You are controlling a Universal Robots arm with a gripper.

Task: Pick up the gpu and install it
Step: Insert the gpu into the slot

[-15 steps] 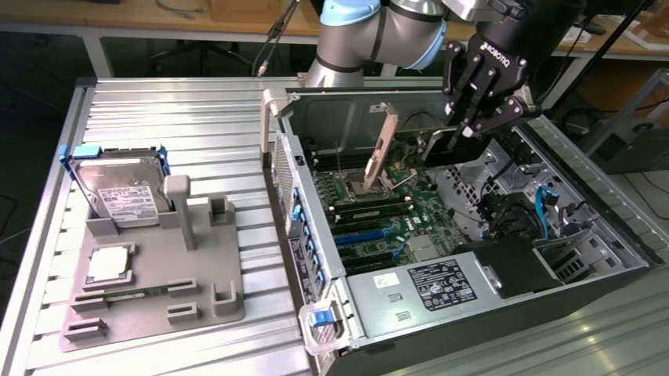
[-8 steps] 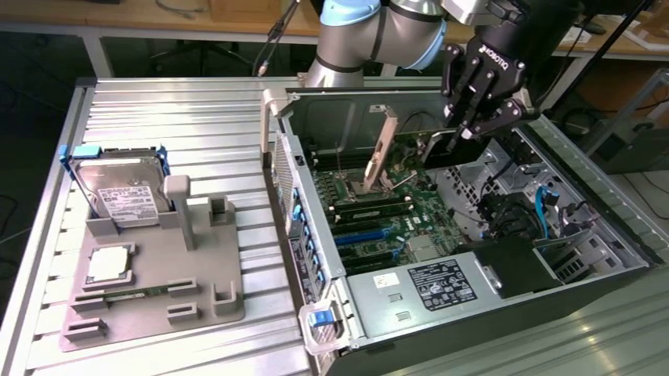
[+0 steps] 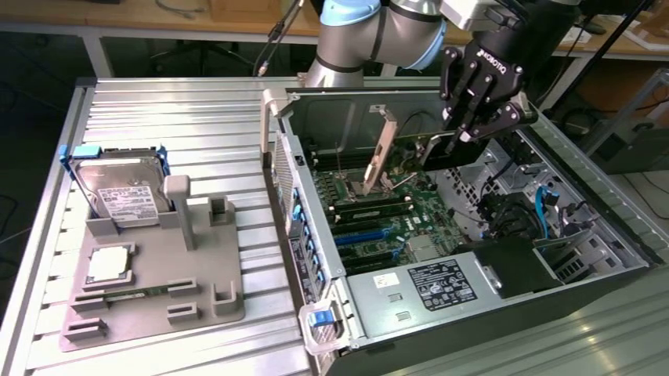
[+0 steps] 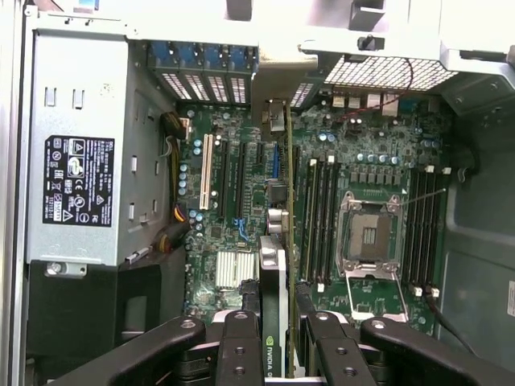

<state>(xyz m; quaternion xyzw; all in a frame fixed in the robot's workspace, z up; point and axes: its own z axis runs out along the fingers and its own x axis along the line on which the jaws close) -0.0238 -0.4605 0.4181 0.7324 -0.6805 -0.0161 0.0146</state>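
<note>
We see the arm's gripper (image 3: 457, 135) hanging over the open computer case (image 3: 585, 196), its black fingers (image 3: 500, 124) closed narrow on the gpu (image 3: 418, 153), which it holds on edge above the motherboard (image 3: 387, 227) inside the case. In the exterior view the card's pale metal bracket (image 3: 383, 149) slants down toward the board, and its lower tip sits close to the slots near the middle of the case; we cannot tell whether it touches them. In the wrist view we look straight down past the gripper (image 4: 278, 342) into the case: the gpu (image 4: 272, 322) runs as a thin dark strip between the two inner fingers (image 4: 239, 346), its far edge reaching over the long expansion slots (image 4: 241, 173) of the motherboard (image 4: 378, 153). The open processor socket (image 4: 370, 237) lies just beside the card, with memory slots (image 4: 322, 217) between them. The grey power supply (image 4: 76, 145) with its black label fills the far side of the case from the socket. Outside the case, on the slatted metal table (image 3: 188, 102), a grey holder tray (image 3: 157, 290) stands well apart from the case, with a silver hard drive (image 3: 125, 192) propped in it and a small square chip (image 3: 109, 264) lying near it.
</note>
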